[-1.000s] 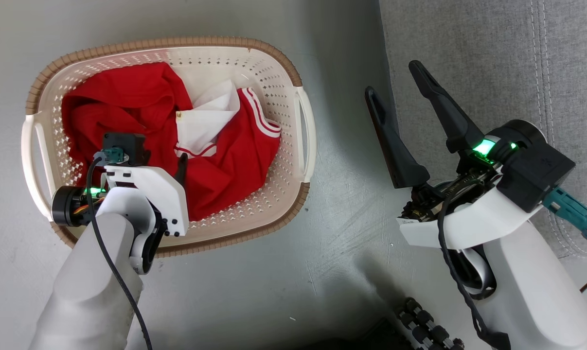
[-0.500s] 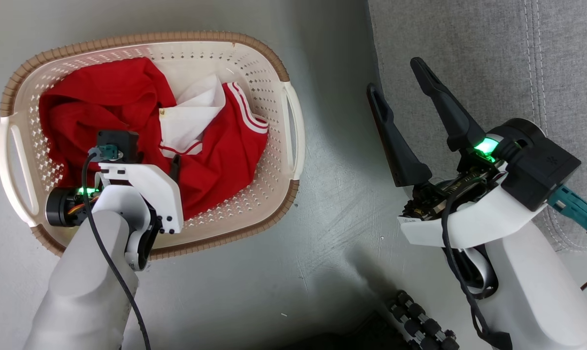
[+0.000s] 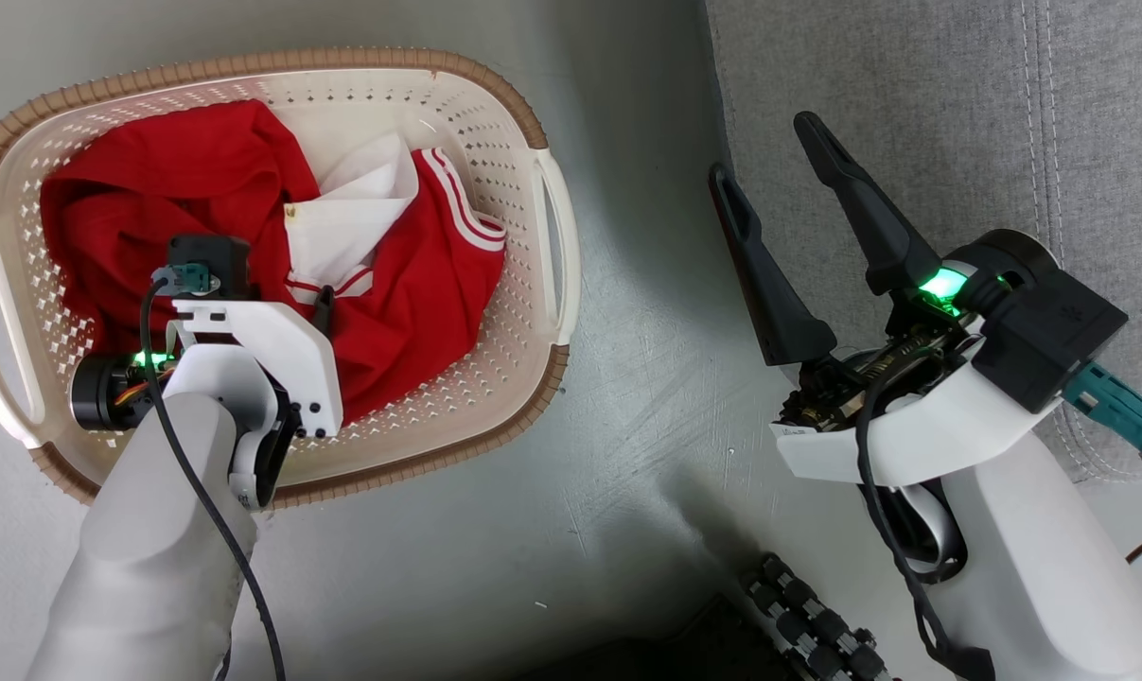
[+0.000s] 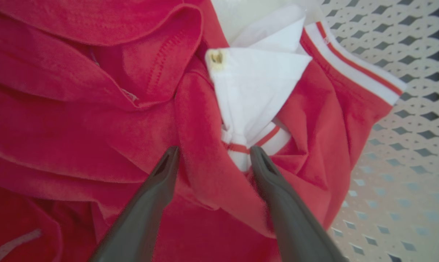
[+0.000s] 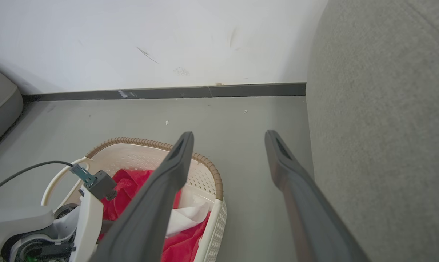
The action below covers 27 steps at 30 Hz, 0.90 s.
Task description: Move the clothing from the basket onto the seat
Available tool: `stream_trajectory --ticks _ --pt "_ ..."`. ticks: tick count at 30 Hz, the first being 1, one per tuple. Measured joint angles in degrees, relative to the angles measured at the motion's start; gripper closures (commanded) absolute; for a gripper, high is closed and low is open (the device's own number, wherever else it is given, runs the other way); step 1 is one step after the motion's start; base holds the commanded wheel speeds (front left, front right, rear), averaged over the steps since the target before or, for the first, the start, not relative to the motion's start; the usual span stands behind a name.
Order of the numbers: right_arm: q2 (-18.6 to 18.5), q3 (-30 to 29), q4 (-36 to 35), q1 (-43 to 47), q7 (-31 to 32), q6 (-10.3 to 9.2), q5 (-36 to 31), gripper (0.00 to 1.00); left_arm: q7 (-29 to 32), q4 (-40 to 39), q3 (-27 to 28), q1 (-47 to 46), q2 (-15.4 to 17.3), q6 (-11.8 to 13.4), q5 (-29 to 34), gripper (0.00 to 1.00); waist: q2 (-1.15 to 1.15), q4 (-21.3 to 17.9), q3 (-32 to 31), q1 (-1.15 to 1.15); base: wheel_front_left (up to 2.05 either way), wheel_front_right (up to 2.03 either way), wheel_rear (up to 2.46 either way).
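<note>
The clothing (image 3: 410,312), red with white panels and striped trim, lies crumpled in the cream basket (image 3: 249,64) on the floor. My left gripper (image 4: 215,151) reaches down into the basket, open. Its fingertips stand on either side of a red fold, just below the white collar. The head view has the left wrist covering most of those fingers. My right gripper (image 3: 764,149) is open and empty above the floor, at the edge of the grey seat (image 3: 911,95). The right wrist view looks past that gripper (image 5: 229,135) to the basket (image 5: 208,169), the clothing (image 5: 132,182) and the seat (image 5: 386,127).
Grey floor lies between the basket and the seat. A white wall with a dark skirting board (image 5: 168,92) stands beyond the basket, and another grey cushion (image 5: 1,98) sits at the far left. Black rollers of my base (image 3: 816,624) show at the bottom.
The whole head picture has shifted left and slightly up, so the camera moved. My left gripper stays over the clothing in the basket. Both grippers remain open.
</note>
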Motion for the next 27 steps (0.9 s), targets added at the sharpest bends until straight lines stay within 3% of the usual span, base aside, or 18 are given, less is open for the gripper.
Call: stream_trajectory --ticks 15,19,21,24,26,27 --pt "0.01 0.04 -0.04 -0.01 0.00 0.00 -0.13 0.00 0.01 1.31 -0.25 -1.73 -0.02 -0.08 0.00 0.00 0.00 -0.89 1.35 0.00 0.00 0.00 0.00" --pt "0.01 0.01 -0.07 -0.01 0.00 0.00 -0.49 0.00 -0.02 1.71 -0.33 -2.21 -0.03 -0.09 0.00 0.24 0.00 -0.92 1.62 0.00 0.00 0.00 0.00" --pt "0.02 0.00 -0.08 -0.01 0.00 0.00 -0.55 0.00 -0.11 1.94 -0.35 -2.21 -0.08 -0.11 0.00 0.46 0.00 -0.93 1.76 0.00 0.00 0.00 0.00" --pt "0.03 -0.02 -0.13 -0.01 0.00 0.00 -0.63 0.00 -0.62 2.23 -0.43 -2.25 -0.14 -0.19 0.00 0.68 0.00 -0.94 1.90 0.00 0.00 0.00 0.00" --pt "0.07 -0.13 -0.12 -0.01 0.00 0.00 -0.65 0.00 -0.81 2.46 -0.55 -2.33 -0.22 -0.74 -0.01 0.94 0.00 -0.94 1.93 0.00 0.00 0.00 0.00" --pt "0.13 -0.22 -0.10 -0.01 0.00 0.00 -0.66 0.00 -1.09 2.60 -0.62 -2.43 -0.32 -0.88 -0.02 1.00 0.00 -0.93 1.92 0.00 0.00 0.00 0.00"
